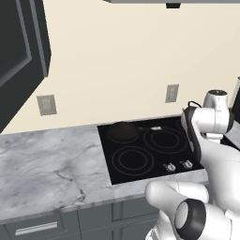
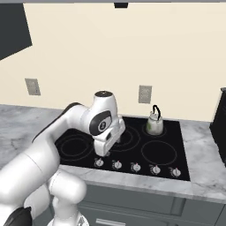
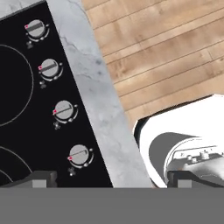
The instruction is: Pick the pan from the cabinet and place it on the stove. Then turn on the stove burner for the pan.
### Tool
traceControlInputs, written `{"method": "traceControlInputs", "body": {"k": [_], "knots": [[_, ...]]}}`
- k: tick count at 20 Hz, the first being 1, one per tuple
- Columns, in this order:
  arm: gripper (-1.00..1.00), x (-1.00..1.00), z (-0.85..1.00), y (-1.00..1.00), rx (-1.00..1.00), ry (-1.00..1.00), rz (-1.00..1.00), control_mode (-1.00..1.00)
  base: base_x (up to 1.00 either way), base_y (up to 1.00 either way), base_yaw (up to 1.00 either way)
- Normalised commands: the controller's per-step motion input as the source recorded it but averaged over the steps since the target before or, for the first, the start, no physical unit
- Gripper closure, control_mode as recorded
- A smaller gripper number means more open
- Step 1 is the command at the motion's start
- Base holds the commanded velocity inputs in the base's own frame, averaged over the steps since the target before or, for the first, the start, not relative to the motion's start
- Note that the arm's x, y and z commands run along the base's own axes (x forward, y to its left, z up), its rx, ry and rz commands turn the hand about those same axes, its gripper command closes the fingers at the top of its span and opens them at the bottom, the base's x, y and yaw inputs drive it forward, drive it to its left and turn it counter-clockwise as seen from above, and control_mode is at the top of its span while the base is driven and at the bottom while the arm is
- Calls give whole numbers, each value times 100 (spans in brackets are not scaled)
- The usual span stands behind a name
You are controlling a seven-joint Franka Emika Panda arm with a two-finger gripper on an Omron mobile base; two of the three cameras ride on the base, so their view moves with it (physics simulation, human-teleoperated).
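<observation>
Black glass marks the stove (image 1: pixel 140 159), set flush in the grey marble counter (image 1: pixel 51 164), and the pan (image 1: pixel 123 131) sits on the stove's rear burner ring at the side nearest the cabinet (image 1: pixel 21 51), its thin handle reaching across the glass toward the opposite rear ring. A pale kettle (image 2: pixel 154 123) stands on that far rear ring of the stove. My fingers (image 3: pixel 41 178) are spread wide, released and holding nothing, poised above the stove's front edge, where a row of round grey knobs (image 3: pixel 64 109) with red marks lines the glass. Beyond the counter lip lies wooden floor (image 3: pixel 166 48)
</observation>
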Motion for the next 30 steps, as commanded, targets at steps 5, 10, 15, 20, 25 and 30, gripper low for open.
{"method": "traceControlInputs", "body": {"k": [5,10,15,20,25,30], "knots": [[-100,0,0,0,0,2,31,-100,0,0,0],[-100,0,0,0,0,1,31,-100,0,0,0],[-100,0,0,0,0,3,31,-100,0,0,0],[-100,0,0,0,0,2,31,-100,0,0,0],[-100,0,-2,0,-1,2,31,-100,0,0,0],[-100,7,-13,0,0,2,30,-100,0,0,0]]}}
